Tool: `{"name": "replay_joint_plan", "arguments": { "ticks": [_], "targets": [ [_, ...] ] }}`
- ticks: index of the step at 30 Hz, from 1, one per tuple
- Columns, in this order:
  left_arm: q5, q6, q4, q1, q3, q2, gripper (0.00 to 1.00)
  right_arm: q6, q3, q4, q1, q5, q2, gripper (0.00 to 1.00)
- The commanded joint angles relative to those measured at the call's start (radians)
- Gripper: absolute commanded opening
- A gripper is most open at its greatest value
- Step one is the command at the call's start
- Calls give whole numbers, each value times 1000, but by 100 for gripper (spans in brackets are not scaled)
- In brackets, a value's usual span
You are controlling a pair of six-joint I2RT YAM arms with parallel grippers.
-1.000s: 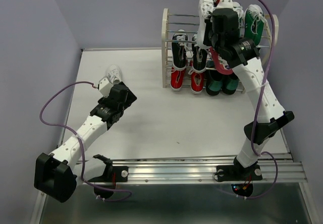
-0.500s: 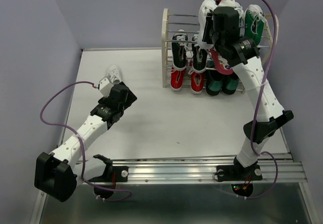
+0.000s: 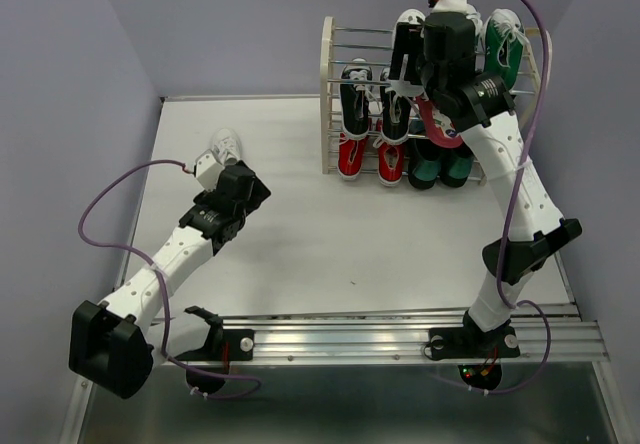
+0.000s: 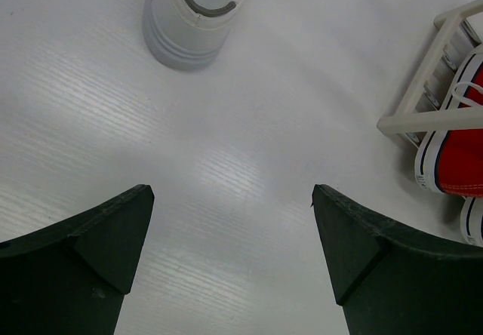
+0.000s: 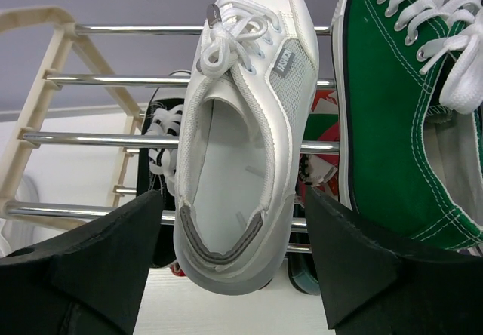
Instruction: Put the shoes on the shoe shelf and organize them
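Note:
One white shoe [image 5: 241,139] lies heel-down on the top rods of the shoe shelf [image 5: 45,86]. My right gripper [image 5: 234,199] is open, a finger on each side of the heel with a thin gap at both. From above, that gripper [image 3: 405,59] is at the shelf's [image 3: 327,94] top tier by the white shoe [image 3: 410,22]. Black shoes [image 3: 355,104] and red shoes [image 3: 350,156] fill the left tiers. The other white shoe [image 4: 195,18] stands on the table just ahead of my open, empty left gripper [image 4: 230,199].
Green sneakers sit on the shelf's right side, one [image 5: 400,101] right beside the white shoe and others [image 3: 440,169] at the bottom. A pink flip-flop [image 3: 432,124] hangs behind my right wrist. The shelf's foot and a red shoe [image 4: 453,161] are at the left wrist view's right edge.
My right gripper has opened and let go of the white shoe, which now rests on the top rods. The left arm has not moved.

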Motion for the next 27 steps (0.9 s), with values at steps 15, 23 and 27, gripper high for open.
{"name": "replay_joint_plan", "arguments": {
  "ticks": [15,23,27],
  "targets": [
    [-6,124,139,228,214,268,99,-248,-286,251,-3,-167,-307,100],
    [135,314,222,290,297,465,99,-274,-407,284,-3,-299,-452,100],
    [192,423,271,290,297,546,99,-274,-470,284,-3,-379,-506,100]
  ]
}}
